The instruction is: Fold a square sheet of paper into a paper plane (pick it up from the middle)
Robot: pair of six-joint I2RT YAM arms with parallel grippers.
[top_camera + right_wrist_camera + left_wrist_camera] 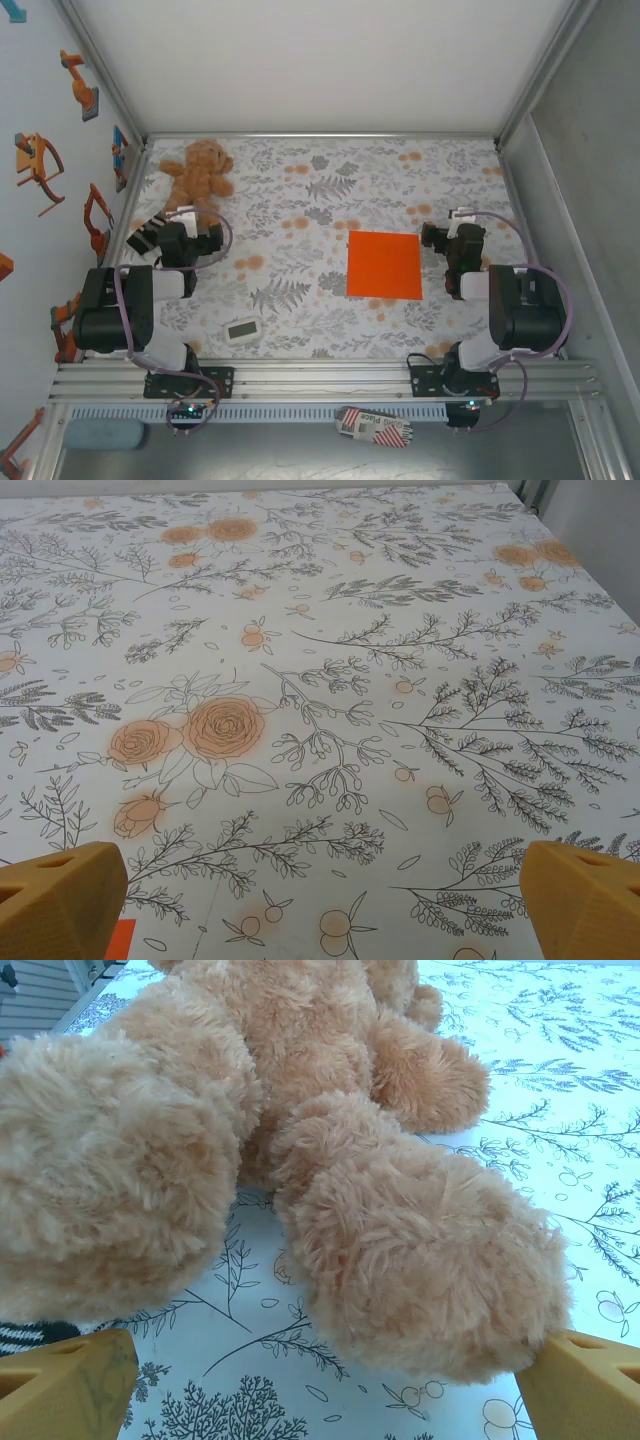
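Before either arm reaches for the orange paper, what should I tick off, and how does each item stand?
1. Square sheet of paper lying flat and unfolded: ok.
2. Middle of the sheet uncovered for pickup: ok.
3. Right end effector open: ok.
4. Left end effector open: ok.
5. Right end effector over the sheet's middle: not ok, it sits off the sheet's right side.
6. Left end effector free of the teddy bear: cannot tell, since a furry foot sits right at its fingertips.
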